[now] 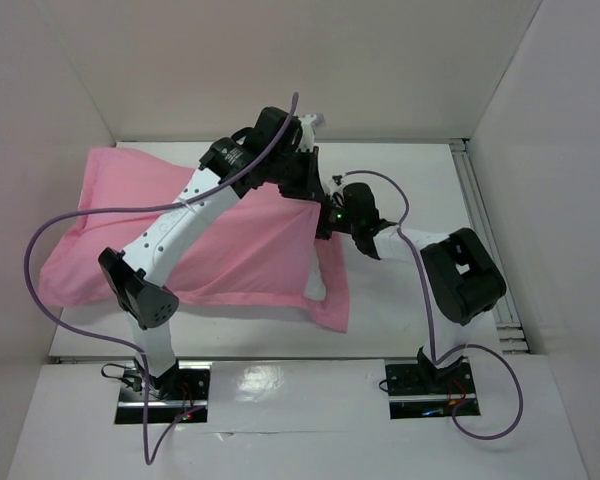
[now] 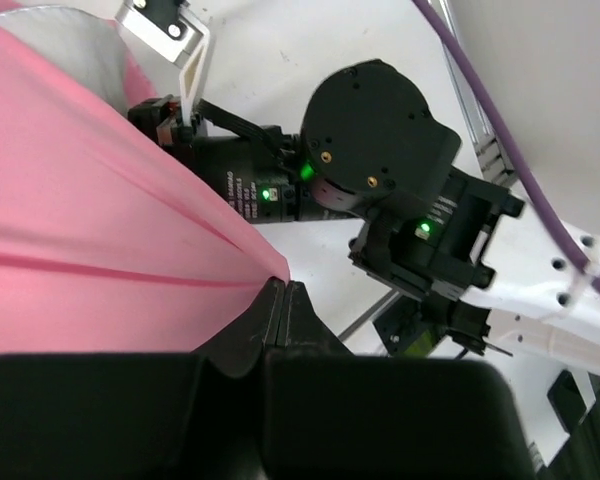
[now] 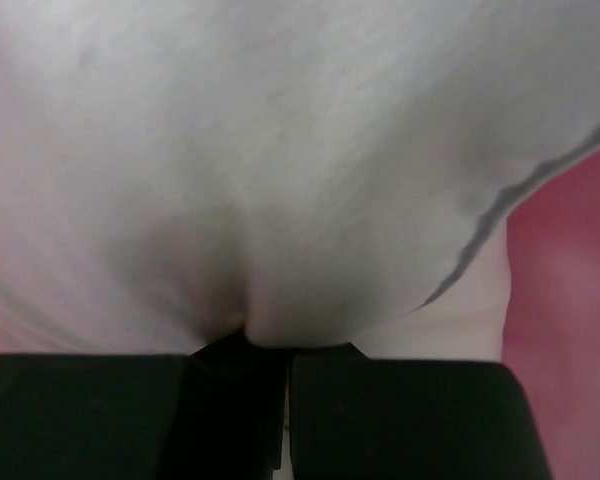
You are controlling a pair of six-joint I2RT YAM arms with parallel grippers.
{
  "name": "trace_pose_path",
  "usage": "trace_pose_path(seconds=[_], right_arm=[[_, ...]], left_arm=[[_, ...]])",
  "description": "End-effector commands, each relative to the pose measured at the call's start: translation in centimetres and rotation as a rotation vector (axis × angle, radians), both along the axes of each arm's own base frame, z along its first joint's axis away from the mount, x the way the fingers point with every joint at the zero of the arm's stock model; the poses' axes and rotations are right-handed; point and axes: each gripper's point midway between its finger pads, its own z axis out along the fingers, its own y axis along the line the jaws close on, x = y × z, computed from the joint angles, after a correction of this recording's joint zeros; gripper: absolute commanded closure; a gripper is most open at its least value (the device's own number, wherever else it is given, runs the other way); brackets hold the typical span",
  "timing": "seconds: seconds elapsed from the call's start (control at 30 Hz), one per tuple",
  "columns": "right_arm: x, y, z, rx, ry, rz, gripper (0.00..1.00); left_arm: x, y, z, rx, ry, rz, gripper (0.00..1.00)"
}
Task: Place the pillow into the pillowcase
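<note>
One pillow (image 3: 280, 150), one pillowcase (image 1: 242, 252)

A white table (image 1: 410, 310) fills the middle of the top view, its surface plain and matte. Along the table's right edge runs a slotted aluminium rail (image 1: 475, 190), reaching from the far right corner toward the near one. Three plain white wall panels enclose the table. The back panel (image 1: 310, 60) stands along its far edge. The left panel (image 1: 30, 150) and the right panel (image 1: 555, 150) rise from its sides and slant outward in this view. Against the table's near edge lies a glossy white board (image 1: 300, 390), with pale patches of reflected light on it. In the left wrist view the same white table surface shows at the top, with the rail beside it.
</note>
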Motion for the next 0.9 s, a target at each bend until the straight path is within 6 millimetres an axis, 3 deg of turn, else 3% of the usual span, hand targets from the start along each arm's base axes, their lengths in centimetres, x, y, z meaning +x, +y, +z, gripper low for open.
trace_pose_path(seconds=[0.0, 0.1, 0.13, 0.2, 0.23, 0.27, 0.33, 0.37, 0.43, 0.53, 0.57, 0.67, 0.87], right_arm=[[-0.2, 1.7, 2.0, -0.024, -0.071, 0.04, 1.0], [-0.7, -0.5, 1.5, -0.121, -0.061, 0.028, 0.76], [-0.5, -1.6, 2.7, -0.146, -0.09, -0.009, 0.5], [-1.6, -4.2, 1.2, -0.248, -0.026, -0.049, 0.33], [-1.4, -6.1, 2.7, -0.274, -0.066, -0.091, 0.24], [-1.8, -8.0, 1.7, -0.337, -0.022, -0.142, 0.22], [-1.8, -11.5, 1.8, -0.396, -0.017, -0.218, 0.18], [-2.0, -13.3, 2.9, -0.423, -0.043, -0.278, 0.16], [-2.8, -16.5, 2.6, -0.484, -0.015, -0.335, 0.15], [-4.1, -19.4, 3.1, -0.518, -0.013, -0.381, 0.13], [-4.4, -20.0, 3.6, -0.52, -0.025, -0.392, 0.13], [-5.1, -21.6, 2.8, -0.546, 0.005, -0.415, 0.13], [-6.0, -21.7, 2.8, -0.523, 0.007, -0.396, 0.12]], left_arm=[[-0.5, -3.0, 2.6, -0.093, -0.049, -0.056, 0.96], [1.1, -0.5, 1.2, 0.036, -0.085, 0.061, 0.73], [0.8, 0.5, 0.1, 0.104, -0.076, 0.087, 0.52], [1.8, 2.7, -0.8, 0.214, -0.111, 0.192, 0.37], [1.8, 3.3, -1.1, 0.257, -0.123, 0.219, 0.28], [1.9, 4.6, -2.0, 0.322, -0.119, 0.256, 0.26], [2.6, 6.5, -3.1, 0.425, -0.152, 0.342, 0.24], [2.1, 6.6, -3.3, 0.449, -0.158, 0.341, 0.2], [1.5, 7.2, -4.6, 0.527, -0.166, 0.36, 0.13], [0.4, 7.7, -5.7, 0.624, -0.198, 0.436, 0.1], [-0.3, 6.9, -6.1, 0.637, -0.207, 0.433, 0.08], [-1.1, 6.3, -8.7, 0.709, -0.195, 0.399, 0.02], [-1.2, 6.8, -15.9, 0.907, -0.138, 0.402, 0.0]])
